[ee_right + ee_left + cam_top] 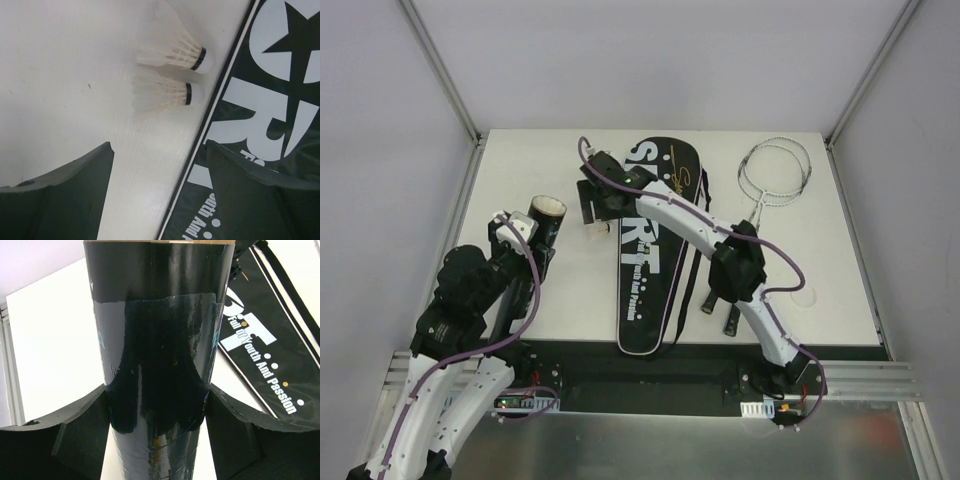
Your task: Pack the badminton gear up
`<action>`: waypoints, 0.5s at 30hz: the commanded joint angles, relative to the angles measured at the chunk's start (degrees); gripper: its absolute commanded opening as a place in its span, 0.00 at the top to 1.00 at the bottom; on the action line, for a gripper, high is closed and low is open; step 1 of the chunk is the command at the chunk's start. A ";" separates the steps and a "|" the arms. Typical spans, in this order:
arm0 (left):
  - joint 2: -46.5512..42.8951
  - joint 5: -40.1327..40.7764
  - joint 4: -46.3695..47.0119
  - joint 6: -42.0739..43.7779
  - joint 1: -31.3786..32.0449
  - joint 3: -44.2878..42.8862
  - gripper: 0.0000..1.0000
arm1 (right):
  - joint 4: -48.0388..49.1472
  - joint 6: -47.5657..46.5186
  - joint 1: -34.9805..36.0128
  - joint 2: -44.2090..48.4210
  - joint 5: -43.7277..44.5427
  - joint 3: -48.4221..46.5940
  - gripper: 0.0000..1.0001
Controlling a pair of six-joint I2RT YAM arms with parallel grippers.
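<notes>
Bag point(642, 290) mid-table point(820, 270) | tube point(542, 225) left of bag | shuttlecocks point(172, 55) on table, just beside bag's left edge | rackets point(758, 205) right of bag

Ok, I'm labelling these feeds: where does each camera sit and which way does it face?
Top external: above and behind, looking down on the table; both arms show.
Left wrist: on the left arm, facing along the left pincer gripping the black tube.
Right wrist: on the right arm, looking down past the open right pincer at two shuttlecocks.
Shared: black bag shows in all three.
</notes>
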State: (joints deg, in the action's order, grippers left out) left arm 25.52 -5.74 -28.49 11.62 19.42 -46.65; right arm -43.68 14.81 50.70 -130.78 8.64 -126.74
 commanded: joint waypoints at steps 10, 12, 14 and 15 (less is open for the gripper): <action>-2.40 1.43 -2.53 -1.42 -0.08 -1.25 1.00 | -1.15 -4.96 4.67 -11.41 15.44 -13.62 0.28; -2.75 1.34 -2.88 -1.95 -0.08 -1.07 1.00 | -1.14 -5.14 4.94 -12.39 16.49 -14.32 0.30; -3.19 1.34 -3.15 -2.21 -0.08 -0.81 1.00 | -0.01 -6.10 5.20 -13.36 17.02 -14.41 0.31; -3.37 1.34 -3.15 -2.39 -0.08 -0.81 1.00 | 0.17 -6.54 5.29 -13.71 17.45 -14.41 0.34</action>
State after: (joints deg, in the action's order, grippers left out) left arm 23.38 -4.03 -30.94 11.46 19.42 -46.65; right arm -44.66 10.66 55.33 -143.33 21.96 -138.21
